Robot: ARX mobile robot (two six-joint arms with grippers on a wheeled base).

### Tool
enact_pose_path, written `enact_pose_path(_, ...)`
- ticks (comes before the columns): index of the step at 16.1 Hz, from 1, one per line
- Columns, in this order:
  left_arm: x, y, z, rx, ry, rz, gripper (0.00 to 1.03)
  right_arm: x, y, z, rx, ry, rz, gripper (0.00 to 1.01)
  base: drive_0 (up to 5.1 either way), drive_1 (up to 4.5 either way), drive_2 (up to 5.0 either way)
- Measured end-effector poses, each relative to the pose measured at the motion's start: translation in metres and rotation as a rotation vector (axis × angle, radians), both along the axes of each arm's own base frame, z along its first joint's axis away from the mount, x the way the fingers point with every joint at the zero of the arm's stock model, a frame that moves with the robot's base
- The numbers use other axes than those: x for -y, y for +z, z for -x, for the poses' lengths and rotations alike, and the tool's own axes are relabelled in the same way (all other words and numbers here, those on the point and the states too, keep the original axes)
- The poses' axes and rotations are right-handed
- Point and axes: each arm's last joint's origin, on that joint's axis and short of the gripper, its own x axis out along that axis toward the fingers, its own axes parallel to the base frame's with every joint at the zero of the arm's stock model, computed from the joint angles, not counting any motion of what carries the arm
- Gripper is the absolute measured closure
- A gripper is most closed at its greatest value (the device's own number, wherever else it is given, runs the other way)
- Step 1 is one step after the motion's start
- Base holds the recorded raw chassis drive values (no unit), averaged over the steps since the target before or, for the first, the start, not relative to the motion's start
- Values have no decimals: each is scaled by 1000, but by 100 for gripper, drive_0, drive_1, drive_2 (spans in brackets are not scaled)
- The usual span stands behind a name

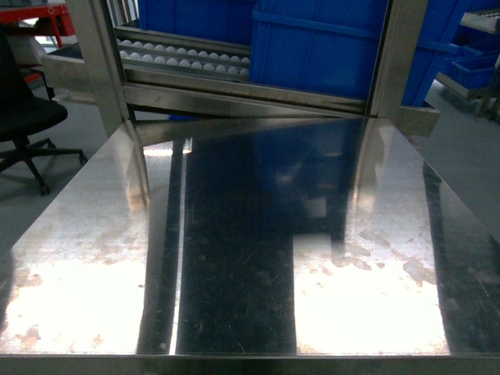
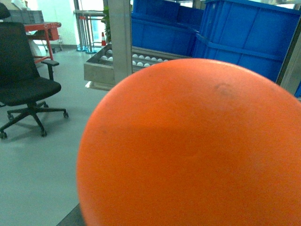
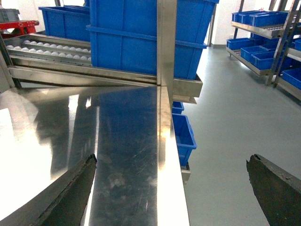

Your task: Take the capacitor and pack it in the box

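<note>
Right gripper (image 3: 171, 188) fingers apart, nothing between. Left fingers unseen, cannot tell; orange capacitor (image 2: 193, 146) blocks lens. Box not visible; handling unjudgeable.

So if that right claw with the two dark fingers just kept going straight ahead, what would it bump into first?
Probably the upright steel post at the far edge of the shiny steel table, with the big blue plastic bin just behind it. The right gripper is open, and nothing nearer shows, though depth is hard to judge.
</note>
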Motion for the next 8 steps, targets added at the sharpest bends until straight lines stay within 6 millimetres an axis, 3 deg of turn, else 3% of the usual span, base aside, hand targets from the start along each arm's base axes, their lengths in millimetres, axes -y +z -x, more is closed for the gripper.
enact_pose_path(3,-9,-15,2,-10,-7,-3,58,0,0,0,0,0,0,3,0,0,0)
enact_pose_path(8,-12,-21,7,-26,-2,-6,58,0,0,0,0,0,0,3,0,0,0)
